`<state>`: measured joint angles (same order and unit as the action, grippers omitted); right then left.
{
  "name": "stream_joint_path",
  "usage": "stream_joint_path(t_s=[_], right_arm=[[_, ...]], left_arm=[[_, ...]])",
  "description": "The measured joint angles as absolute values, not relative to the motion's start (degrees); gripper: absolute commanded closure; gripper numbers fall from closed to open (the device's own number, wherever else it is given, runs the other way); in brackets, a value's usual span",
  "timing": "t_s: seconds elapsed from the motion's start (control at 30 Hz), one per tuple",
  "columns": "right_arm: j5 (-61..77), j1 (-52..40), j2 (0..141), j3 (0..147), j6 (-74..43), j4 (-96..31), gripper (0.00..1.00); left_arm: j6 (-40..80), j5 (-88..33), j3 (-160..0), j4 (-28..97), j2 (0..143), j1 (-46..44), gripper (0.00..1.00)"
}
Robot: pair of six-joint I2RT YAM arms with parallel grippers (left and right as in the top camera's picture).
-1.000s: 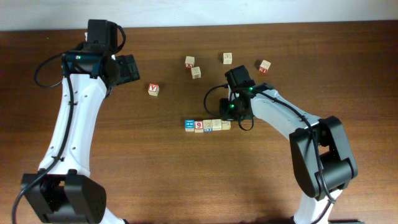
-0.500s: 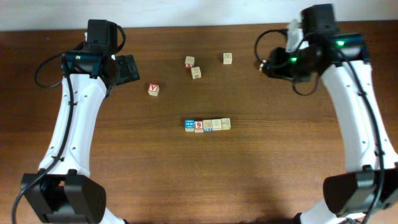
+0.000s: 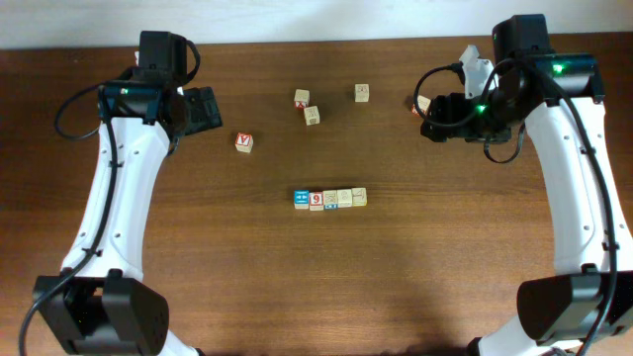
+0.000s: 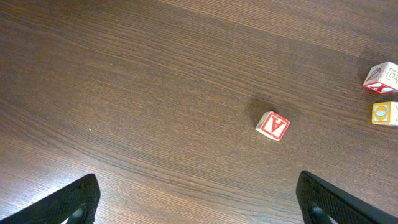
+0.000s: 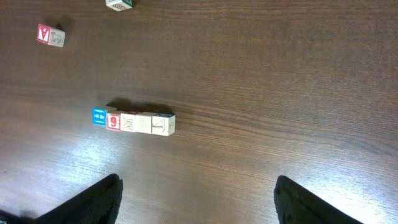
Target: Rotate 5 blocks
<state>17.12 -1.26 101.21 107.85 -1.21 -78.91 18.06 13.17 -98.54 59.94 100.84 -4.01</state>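
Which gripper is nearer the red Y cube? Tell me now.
Left. In the overhead view the left gripper sits just up-left of the red Y cube; the right gripper is far off on the cube's other side.

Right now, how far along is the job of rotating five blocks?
Looks done: the five blocks sit touching in one straight row mid-table. In hand: nothing. The left gripper and right gripper are both open, empty and well away from the row. Left: possibly nothing, though these views cannot confirm that each block has been turned.
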Motion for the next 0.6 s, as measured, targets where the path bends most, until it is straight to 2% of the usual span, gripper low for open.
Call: stream_joint_path(t_s=[0.17, 0.27, 0.4, 0.43, 0.5, 0.53, 0.57, 0.6], right_arm=[[19.25, -1.26, 101.21, 107.85, -0.97, -79.55, 0.21], [19.68, -1.26, 101.21, 107.85, -0.84, -79.68, 0.15], [20.08, -1.26, 101.21, 107.26, -0.82, -78.85, 0.16], [20.10, -1.26, 101.21, 106.13, -0.80, -78.17, 0.16], [20.38, -1.26, 101.21, 102.54, -0.82, -74.87, 0.17], [20.71, -1.26, 101.21, 100.95, -0.80, -73.63, 0.21], [21.58, -1.26, 101.36, 98.41, -0.80, -71.44, 0.24], [22.68, -1.26, 101.32, 96.71, -0.73, -68.69, 0.26]], left_arm=[[18.06, 13.17, -98.54, 59.94, 100.84, -4.01, 0.01], [18.06, 12.88, -98.54, 59.90, 100.84, -4.01, 0.01], [18.09, 6.66, -98.54, 59.72, 100.84, -4.01, 0.01], [18.09, 4.36, -98.54, 59.05, 100.84, -4.01, 0.16], [18.33, 1.58, -98.54, 57.63, 100.84, -4.01, 0.54], [18.41, 0.56, -98.54, 57.30, 100.84, -4.01, 0.83], [19.14, -0.69, -98.54, 57.47, 100.84, -4.01, 1.00], [19.66, -1.02, -98.54, 57.82, 100.84, -4.01, 1.00]])
